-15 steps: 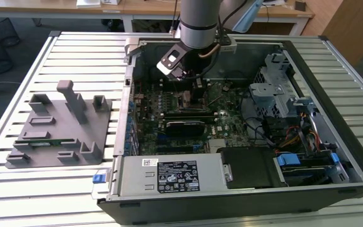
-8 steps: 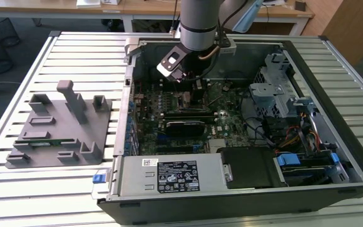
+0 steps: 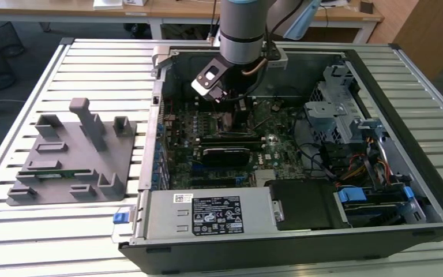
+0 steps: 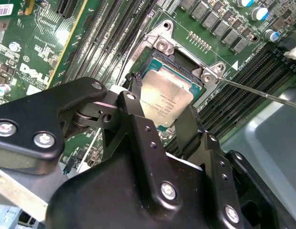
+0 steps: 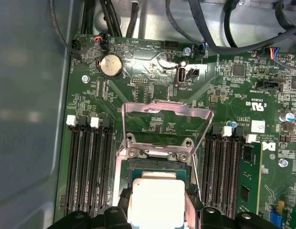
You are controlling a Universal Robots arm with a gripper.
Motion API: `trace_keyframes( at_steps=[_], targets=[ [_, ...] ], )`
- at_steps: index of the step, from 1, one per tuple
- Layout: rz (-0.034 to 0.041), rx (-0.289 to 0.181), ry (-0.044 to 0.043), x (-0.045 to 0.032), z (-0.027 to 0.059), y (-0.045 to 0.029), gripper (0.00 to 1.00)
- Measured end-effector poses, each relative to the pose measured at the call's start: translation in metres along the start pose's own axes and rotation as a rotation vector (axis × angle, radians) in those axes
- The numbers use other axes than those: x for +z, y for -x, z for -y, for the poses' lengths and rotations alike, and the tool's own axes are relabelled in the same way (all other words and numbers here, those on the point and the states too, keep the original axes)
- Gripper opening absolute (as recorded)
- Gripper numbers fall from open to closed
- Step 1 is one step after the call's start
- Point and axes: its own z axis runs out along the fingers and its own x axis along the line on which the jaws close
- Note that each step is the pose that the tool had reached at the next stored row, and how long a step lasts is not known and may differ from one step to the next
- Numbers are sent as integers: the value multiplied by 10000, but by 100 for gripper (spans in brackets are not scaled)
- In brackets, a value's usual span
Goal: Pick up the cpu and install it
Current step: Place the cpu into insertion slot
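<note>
My claw (image 4: 160,114) is clenched on the cpu (image 4: 166,98), with my black fingers (image 4: 133,112) pressing two opposite edges. The silver chip sits slightly tilted right over the open cpu socket (image 5: 157,167) on the motherboard (image 5: 153,81). I cannot tell whether it touches yet. The socket's metal load plate (image 5: 164,119) stands raised, and memory slots (image 5: 88,162) flank it. I am reaching into the open computer case (image 3: 283,242) on the slatted bench (image 3: 90,63).

Even light, glare on cpu (image 5: 155,202)
</note>
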Motion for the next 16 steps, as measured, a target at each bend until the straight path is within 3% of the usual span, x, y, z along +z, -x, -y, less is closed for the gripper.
trace_keyframes(
  at_steps=[16],
  targets=[
    [5,120,-2,77,2,-2,53]
  ],
)
